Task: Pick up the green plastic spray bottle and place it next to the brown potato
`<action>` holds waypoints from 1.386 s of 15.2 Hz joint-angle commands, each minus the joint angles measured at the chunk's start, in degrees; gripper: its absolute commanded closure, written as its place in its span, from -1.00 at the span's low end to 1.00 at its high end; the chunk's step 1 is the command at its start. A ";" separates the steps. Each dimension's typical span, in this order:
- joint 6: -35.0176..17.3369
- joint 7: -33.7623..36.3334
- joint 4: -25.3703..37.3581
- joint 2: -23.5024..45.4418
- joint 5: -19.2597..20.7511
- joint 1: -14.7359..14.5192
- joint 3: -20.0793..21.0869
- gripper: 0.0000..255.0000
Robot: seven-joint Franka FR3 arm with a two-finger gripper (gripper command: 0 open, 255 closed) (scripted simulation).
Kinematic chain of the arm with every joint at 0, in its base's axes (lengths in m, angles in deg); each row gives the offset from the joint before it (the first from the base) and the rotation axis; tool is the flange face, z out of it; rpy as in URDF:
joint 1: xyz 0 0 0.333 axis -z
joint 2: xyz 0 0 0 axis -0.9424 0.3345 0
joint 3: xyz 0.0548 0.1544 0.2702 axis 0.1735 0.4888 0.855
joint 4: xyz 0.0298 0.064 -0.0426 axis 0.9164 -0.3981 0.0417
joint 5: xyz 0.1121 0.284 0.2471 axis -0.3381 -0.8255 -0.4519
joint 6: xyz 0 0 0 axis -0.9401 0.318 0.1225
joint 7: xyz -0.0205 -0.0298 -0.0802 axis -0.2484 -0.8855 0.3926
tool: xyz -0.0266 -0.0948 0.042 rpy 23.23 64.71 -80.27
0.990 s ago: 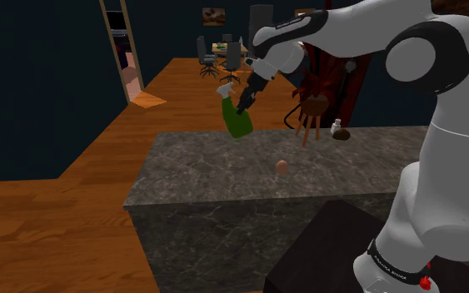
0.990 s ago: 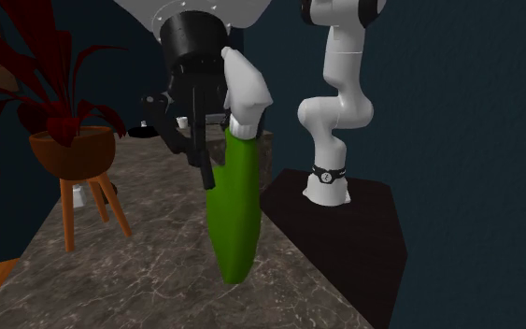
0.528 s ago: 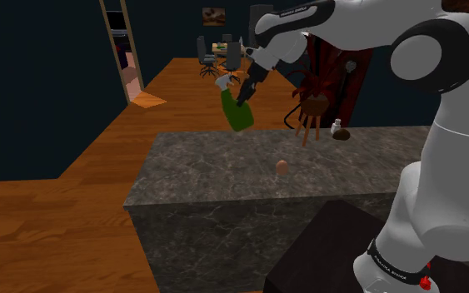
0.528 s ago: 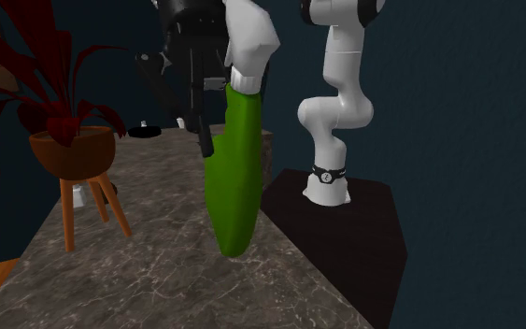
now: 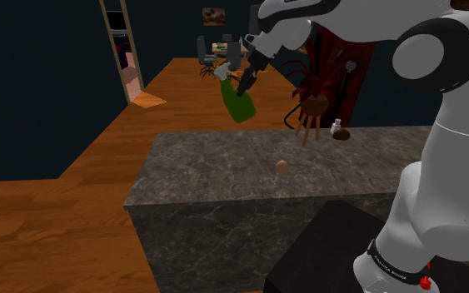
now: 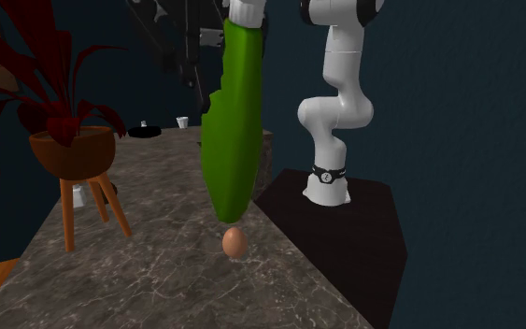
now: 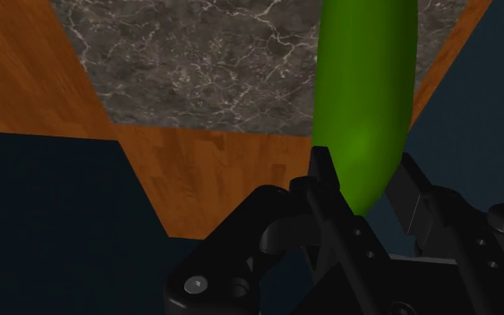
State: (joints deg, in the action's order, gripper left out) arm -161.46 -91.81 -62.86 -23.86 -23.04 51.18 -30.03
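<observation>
White arm (image 5: 449,125) reaches up toward shoulder view's left, over dark marbled counter (image 5: 216,166). Red-leaved potted plant (image 6: 69,150) on legged stand sits on counter. Green spray bottle (image 6: 233,121) in air above counter — tilted, white head up, base down. Gripper (image 7: 363,174) fingers clasp bottle near its top. Brown egg (image 6: 234,243) lies on counter — in second exterior view below bottle's base, not touching.

Setting: home interior. Dark veined stone worktop (image 5: 216,162) stands on a wood-plank floor (image 5: 49,216) between dark blue walls. Far end: dining table with chairs (image 5: 224,48), framed picture (image 5: 214,15) above. Red-leaved potted plant (image 6: 69,140) on a wooden stand, on the worktop.
</observation>
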 commanded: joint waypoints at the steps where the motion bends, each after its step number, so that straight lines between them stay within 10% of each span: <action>1: 1.34 0.60 1.47 0.04 0.22 0.16 -0.12 1.00; 10: 7.58 3.29 8.96 1.00 0.53 1.01 -0.53 1.00; 21: 8.46 -10.68 -0.42 -2.91 0.46 7.53 -5.95 1.00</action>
State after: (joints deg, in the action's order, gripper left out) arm -153.33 -100.89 -63.01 -27.05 -22.19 57.92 -35.37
